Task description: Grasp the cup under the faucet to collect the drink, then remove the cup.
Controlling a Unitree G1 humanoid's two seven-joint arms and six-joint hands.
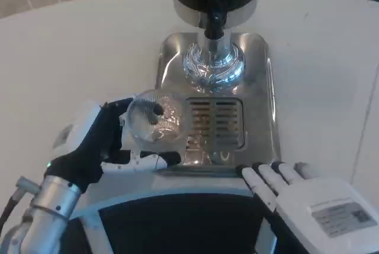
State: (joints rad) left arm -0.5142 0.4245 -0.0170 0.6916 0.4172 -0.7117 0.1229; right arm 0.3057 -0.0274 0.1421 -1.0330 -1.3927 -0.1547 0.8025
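Holding the clear plastic cup (155,118) around its sidewall, the left hand (98,141) grips something light, slippery, easily crushed; right hand (308,198) hovers open.

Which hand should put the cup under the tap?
The left hand, probably. It already holds the clear cup at the left edge of the shiny tray, close beside the drip grille below the black faucet. The right hand hovers flat and empty near the tray's front edge.
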